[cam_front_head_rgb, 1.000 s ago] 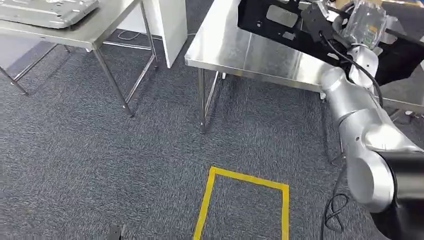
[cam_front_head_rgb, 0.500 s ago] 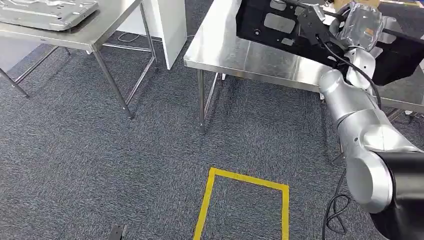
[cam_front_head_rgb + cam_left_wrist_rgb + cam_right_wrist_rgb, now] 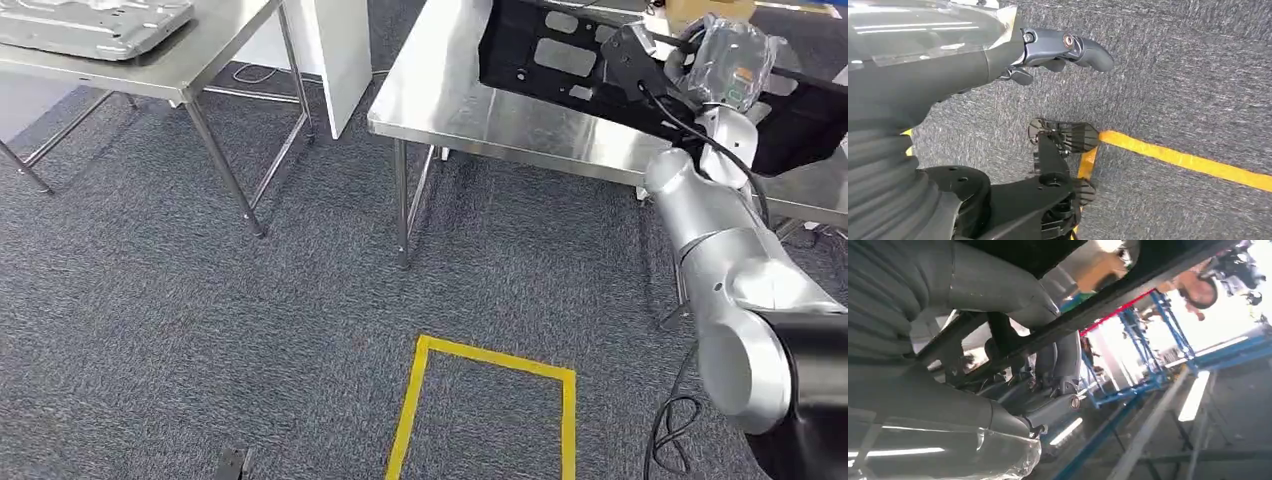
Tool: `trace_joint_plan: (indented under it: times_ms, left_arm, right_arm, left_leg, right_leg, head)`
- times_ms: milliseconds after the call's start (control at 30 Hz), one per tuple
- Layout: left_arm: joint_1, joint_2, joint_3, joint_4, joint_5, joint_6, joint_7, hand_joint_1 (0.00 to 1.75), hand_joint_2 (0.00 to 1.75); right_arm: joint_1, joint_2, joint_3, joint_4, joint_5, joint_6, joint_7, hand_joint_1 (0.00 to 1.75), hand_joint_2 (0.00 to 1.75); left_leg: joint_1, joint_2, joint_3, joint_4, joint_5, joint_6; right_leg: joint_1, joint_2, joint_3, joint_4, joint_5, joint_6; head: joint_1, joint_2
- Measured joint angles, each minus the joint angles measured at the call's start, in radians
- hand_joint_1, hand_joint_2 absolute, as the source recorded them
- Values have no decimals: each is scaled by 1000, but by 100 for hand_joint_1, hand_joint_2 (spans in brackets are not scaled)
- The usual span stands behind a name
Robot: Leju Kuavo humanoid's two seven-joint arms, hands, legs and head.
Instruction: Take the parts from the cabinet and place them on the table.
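Black and flat, with rectangular cut-outs, the part hangs tilted above the steel surface, over its far right stretch, near the right robot hand and reaching away from it toward the surface's far left side. The right robot hand is wrapped in clear plastic at the end of the raised silver arm; in the head view it sits right of the part's middle. In the right wrist view the right robot hand has its fingers curled around a dark bar of the part, so it has hold of the panel there. The near left corner of the surface stands on thin steel legs over the grey carpet.

The left robot hand hangs over the carpet, its dark fingers bent loosely and apart, with nothing in them. A yellow tape rectangle marks the floor below the surface's near edge. A second steel table at the upper left carries a grey pressed metal panel.
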Motion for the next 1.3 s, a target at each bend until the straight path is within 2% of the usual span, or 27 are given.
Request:
trace_joint_plan:
  times_ms: [33, 100, 133, 167, 267, 333, 367, 433, 467, 500, 533, 600, 633, 667, 767, 800, 833, 867, 933, 967, 1000, 1033, 1133, 1167, 1200, 1267, 1300]
  left_arm:
    - [0, 0, 0, 0, 1, 1, 0, 0, 175]
    - [0, -1, 0, 0, 2, 1, 1, 0, 175]
    - [-1, 1, 0, 0, 3, 1, 1, 0, 175]
    - [-1, 1, 0, 0, 3, 2, 2, 0, 175]
    - [1, 3, 0, 0, 5, 3, 3, 0, 175]
    - [1, 3, 0, 0, 6, 3, 2, 0, 175]
    - [1, 3, 0, 0, 6, 3, 2, 0, 175]
    - [2, 3, 0, 0, 6, 3, 2, 0, 175]
    - [3, 3, 0, 0, 6, 3, 2, 0, 175]
    - [3, 3, 0, 0, 6, 3, 2, 0, 175]
    - [4, 3, 0, 0, 6, 3, 2, 0, 175]
    - [4, 5, 0, 0, 6, 3, 1, 0, 175]
    - [4, 8, 0, 0, 6, 3, 0, 0, 175]
    - [3, 9, 0, 0, 6, 3, 0, 0, 175]
    - [4, 8, 0, 0, 6, 3, -1, 0, 175]
    - [4, 8, 0, 0, 6, 2, -1, 0, 175]
    - [3, 8, 0, 0, 6, 2, -2, 0, 175]
    - [1, 8, 0, 0, 6, 2, -3, 0, 175]
    - [1, 8, 0, 0, 6, 0, -3, 0, 175]
    - [2, 8, 0, 0, 6, -1, -3, 0, 175]
    - [3, 8, 0, 0, 6, -1, -3, 0, 175]
    - [4, 7, 0, 0, 5, -1, -3, 0, 175]
    - [4, 3, 0, 0, 5, -1, -2, 0, 175]
    - [2, 3, 0, 0, 5, -1, -2, 0, 175]
    - [1, 3, 0, 0, 5, -1, -2, 0, 175]
    - [3, 3, 0, 0, 5, -1, 0, 0, 175]
    - [1, 3, 0, 0, 5, 0, 1, 0, 175]
  right_arm:
    - [0, 0, 0, 0, 1, 0, 0, 175, 175]
    - [-6, 0, 0, 0, 2, 0, 0, 175, 175]
    - [-6, 0, 0, 0, 3, 1, 0, 175, 175]
    - [-9, 2, 0, 1, 3, 2, 0, 175, 175]
    - [-7, 2, 0, 1, 5, 6, 2, 175, 175]
    - [-11, 4, 0, 0, 5, 7, 2, 175, 175]
    - [-12, 6, 0, 0, 5, 8, 2, 175, 175]
    - [-12, 10, 0, 1, 6, 10, 2, 175, 175]
    - [-11, 12, 0, 1, 7, 12, 3, 175, 175]
    - [-10, 14, 0, 2, 7, 15, 5, 175, 175]
    - [-10, 14, 0, 2, 8, 16, 5, 175, 175]
    - [-12, 16, 0, 2, 11, 17, 6, 175, 175]
    - [-13, 16, 0, 2, 12, 17, 8, 175, 175]
    - [-18, 16, 0, 3, 13, 18, 8, 175, 175]
    - [-17, 15, 0, 5, 13, 19, 9, 175, 175]
    - [-18, 14, 0, 5, 13, 19, 9, 175, 175]
    - [-18, 12, 0, 5, 13, 19, 8, 175, 175]
    - [-23, 10, 0, 5, 13, 19, 8, 175, 175]
    - [-24, 7, 0, 8, 8, 19, 4, 175, 175]
    - [-19, 4, 0, 10, 6, 18, 3, 175, 175]
    - [-13, 2, 0, 12, 6, 18, 3, 175, 175]
    - [-8, 1, 0, 15, 4, 18, 2, 175, 175]
    - [-6, -2, 0, 15, 4, 16, -1, 175, 175]
    - [-9, -3, 0, 16, 4, 16, -3, 175, 175]
    - [-8, -3, 0, 16, 4, 15, -3, 175, 175]
    - [-5, -5, 0, 17, 4, 15, -3, 175, 175]
    - [-5, -6, 0, 17, 5, 14, -3, 175, 175]
  left_leg:
    - [1, 1, 1, 1, -2, -3]
    - [5, 3, 5, 7, -10, -15]
    - [1, 4, 3, 12, -15, -24]
    - [-3, 4, 0, 13, -18, -31]
    - [1, 7, 2, 11, -20, -41]
    - [5, 7, -16, 45, -47, -55]
    - [6, 7, -44, 107, -79, -59]
    - [6, 7, -137, 282, -146, -63]
    - [6, 7, -174, 336, -154, -63]
    - [6, 7, -185, 337, -137, -60]
    - [5, 7, -173, 292, -100, -55]
    - [4, 2, -97, 120, 2, -40]
    - [2, -5, -62, 38, 31, -28]
    - [-2, -6, -45, 25, 18, -26]
    - [-10, -4, -44, 22, 12, -23]
    - [-3, -3, -35, 10, 16, -18]
    - [0, -4, -27, 3, 17, -15]
    - [1, -4, -26, 2, 16, -13]
    - [0, -4, -23, 3, 12, -5]
    - [0, -4, -20, 3, 8, -3]
    - [1, -4, -16, 3, 5, -3]
    - [1, -5, -9, 3, 0, -5]
    - [2, -5, 15, 7, -22, -18]
    - [-7, -4, 17, 13, -32, -26]
    - [-6, -3, 17, 11, -35, -30]
    - [-4, -2, 19, 9, -40, -38]
    - [-4, -1, 21, 12, -47, -43]
  right_leg:
    - [-3, -2, 35, -64, 26, 10]
    - [-10, -16, 145, -270, 97, 28]
    - [-9, -26, 163, -311, 91, 25]
    - [3, -15, 176, -313, 93, 14]
    - [2, -10, 169, -308, 90, -8]
    - [-6, -6, 176, -309, 88, -20]
    - [-5, -6, 178, -309, 86, -28]
    - [0, -2, 179, -309, 82, -34]
    - [3, 0, 180, -309, 81, -36]
    - [5, 2, 183, -308, 79, -38]
    - [7, 4, 187, -308, 76, -41]
    - [11, 7, 199, -309, 69, -43]
    - [12, 7, 203, -310, 65, -42]
    - [22, 8, 198, -308, 61, -36]
    - [13, 9, 198, -314, 60, -23]
    - [20, 9, 201, -313, 56, -17]
    - [13, 1, 188, -294, 48, -15]
    - [13, 0, 166, -253, 32, -15]
    - [12, 0, 73, -87, -22, -19]
    - [12, 0, 29, -17, -36, -16]
    - [10, 0, 8, 4, -30, -10]
    - [8, -1, 13, -21, -8, -2]
    - [1, -15, 124, -285, 120, 24]
    - [9, -17, 149, -311, 120, 14]
    - [11, -13, 148, -314, 119, 1]
    - [15, -11, 145, -310, 113, -11]
    - [7, -9, 148, -312, 112, -19]
  head:
    - [0, 0]
    - [0, 0]
    - [3, 0]
    - [2, 0]
    - [-2, 0]
    - [-5, 0]
    - [-9, 0]
    - [-10, 0]
    - [-11, 0]
    - [-11, 0]
    - [-12, 0]
    - [-12, 0]
    - [-12, 0]
    - [-10, 0]
    - [-15, 0]
    - [-16, 0]
    - [-14, 0]
    - [-12, 0]
    - [-13, 0]
    - [-10, 0]
    - [-11, 0]
    - [-11, 0]
    - [-9, 0]
    - [-9, 0]
    - [-10, 0]
    - [-11, 0]
    - [-11, 0]
